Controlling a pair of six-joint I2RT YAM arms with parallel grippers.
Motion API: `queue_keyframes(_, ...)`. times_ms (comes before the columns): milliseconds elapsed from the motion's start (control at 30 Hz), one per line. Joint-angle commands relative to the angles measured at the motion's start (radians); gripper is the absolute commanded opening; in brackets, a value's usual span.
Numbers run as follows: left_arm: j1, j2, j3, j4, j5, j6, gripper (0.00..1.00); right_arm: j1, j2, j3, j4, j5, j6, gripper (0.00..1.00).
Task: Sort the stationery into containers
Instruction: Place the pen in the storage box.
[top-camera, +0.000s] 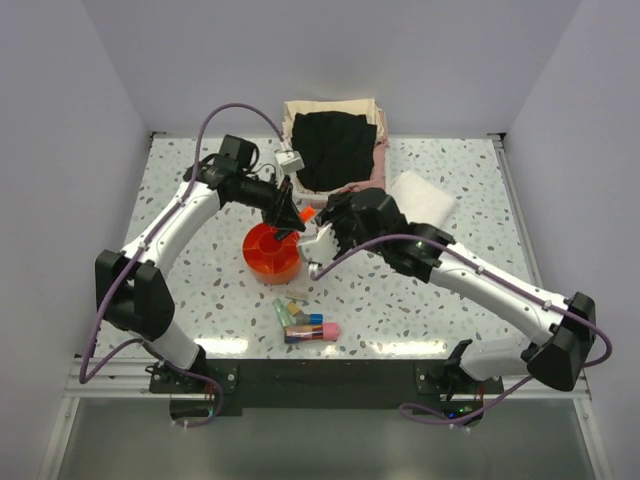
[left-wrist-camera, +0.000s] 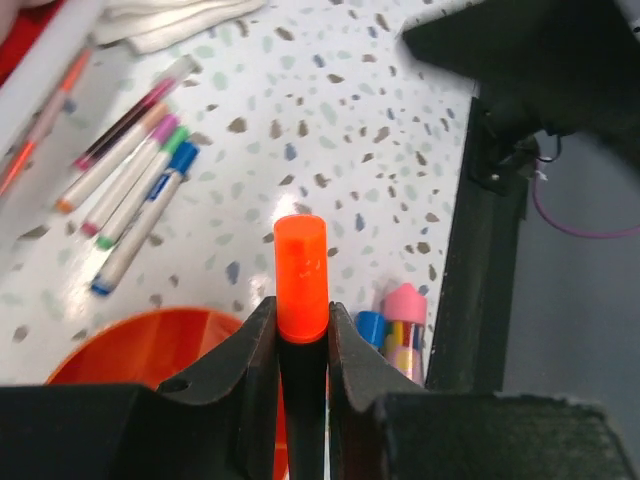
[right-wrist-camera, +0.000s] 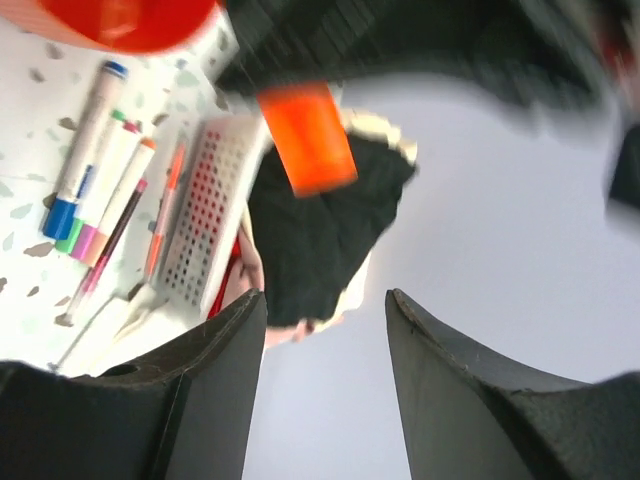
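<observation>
My left gripper (left-wrist-camera: 301, 310) is shut on the black-and-orange marker (left-wrist-camera: 300, 270), whose orange cap sticks out past the fingertips. It hangs over the round orange tray (top-camera: 270, 255), seen below the jaws in the left wrist view (left-wrist-camera: 140, 350). Several thin white pens (left-wrist-camera: 130, 190) lie on the table beside the basket. A small pile with a green tube (top-camera: 282, 312) and a pink-capped tube (top-camera: 330, 328) lies near the front edge. My right gripper (right-wrist-camera: 325, 300) is open and empty, close to the right of the tray (top-camera: 318, 240), tilted up toward the marker's cap (right-wrist-camera: 308, 138).
A white basket (top-camera: 292, 160) of dark and pink clothes stands at the back centre. A folded white cloth (top-camera: 420, 195) lies to its right. Both grippers are close together over the tray. The table's black front edge (left-wrist-camera: 480, 260) is near the pile.
</observation>
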Motion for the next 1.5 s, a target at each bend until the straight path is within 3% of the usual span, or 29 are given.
queue_keyframes(0,0.152,-0.168,-0.214,0.435,0.006,-0.092,0.0,-0.073,-0.06,0.131,-0.052,0.067,0.413,0.55)
queue_keyframes(67,0.184,-0.278,-0.414,0.654,-0.033,-0.137,0.0,-0.078,-0.076,0.127,-0.075,0.054,0.463,0.55)
queue_keyframes(100,0.187,-0.311,-0.541,0.88,-0.049,-0.184,0.0,-0.078,-0.08,0.119,-0.078,0.045,0.49,0.55)
queue_keyframes(167,0.189,-0.366,-0.654,1.084,-0.087,-0.235,0.0,-0.078,-0.082,0.108,-0.075,0.045,0.518,0.56)
queue_keyframes(200,0.189,-0.374,-0.736,1.265,-0.104,-0.298,0.0,-0.078,-0.073,0.108,-0.075,0.053,0.541,0.56)
queue_keyframes(400,0.189,-0.334,-0.846,1.543,-0.233,-0.426,0.0,-0.078,-0.028,0.139,-0.085,0.067,0.599,0.56)
queue_keyframes(1000,0.224,-0.296,-1.021,1.723,-0.379,-0.427,0.0,-0.078,0.078,0.185,-0.105,0.067,0.632,0.55)
queue_keyframes(1467,0.241,-0.227,-1.029,1.769,-0.46,-0.456,0.02,-0.078,0.122,0.186,-0.099,0.051,0.655,0.55)
